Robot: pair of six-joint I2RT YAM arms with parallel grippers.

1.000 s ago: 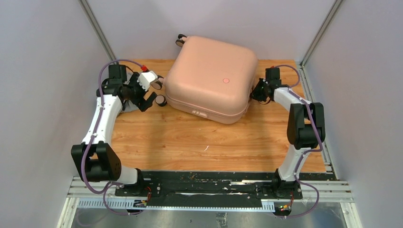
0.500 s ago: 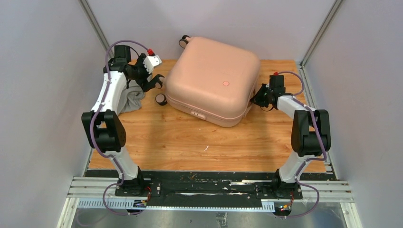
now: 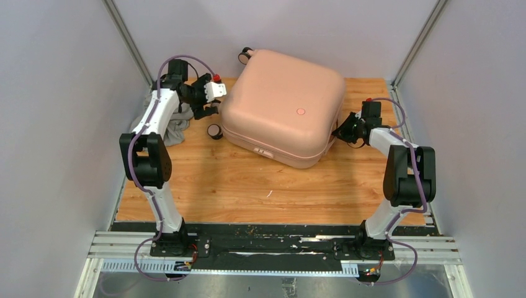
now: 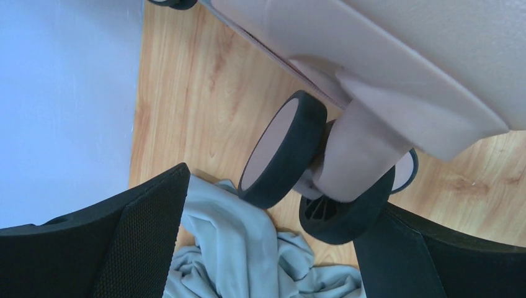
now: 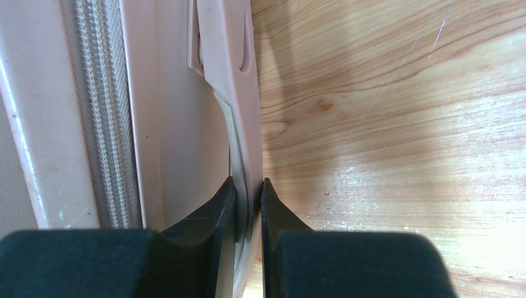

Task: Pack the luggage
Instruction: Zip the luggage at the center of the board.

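Item: the luggage (image 3: 282,105), one pale pink hard-shell case with rounded corners, lying flat and closed at the far middle of the table (image 3: 248,186), turned askew to its edges. Shell smooth, one small round dot (image 3: 301,112) on the upper face, a small latch plate (image 3: 263,151) on the near side, and a zipper (image 5: 93,112) running along the seam. Black wheels at its left end, one wheel (image 4: 282,149) close before my left wrist camera. Item: my right claw (image 5: 248,205), clenched on the thin pink side handle (image 5: 226,74) at the case's right end, a fingertip on either face of the strip; I judge this grip serves to steady or drag the case. Item: my left claw (image 3: 208,107), released, fingers spread wide at the wheel end and holding nothing, placed there, I judge, to close on the wheel and grip it. Item: one grey cloth (image 4: 236,254), crumpled on the table just beside the wheels and outside the case; not yet packed.
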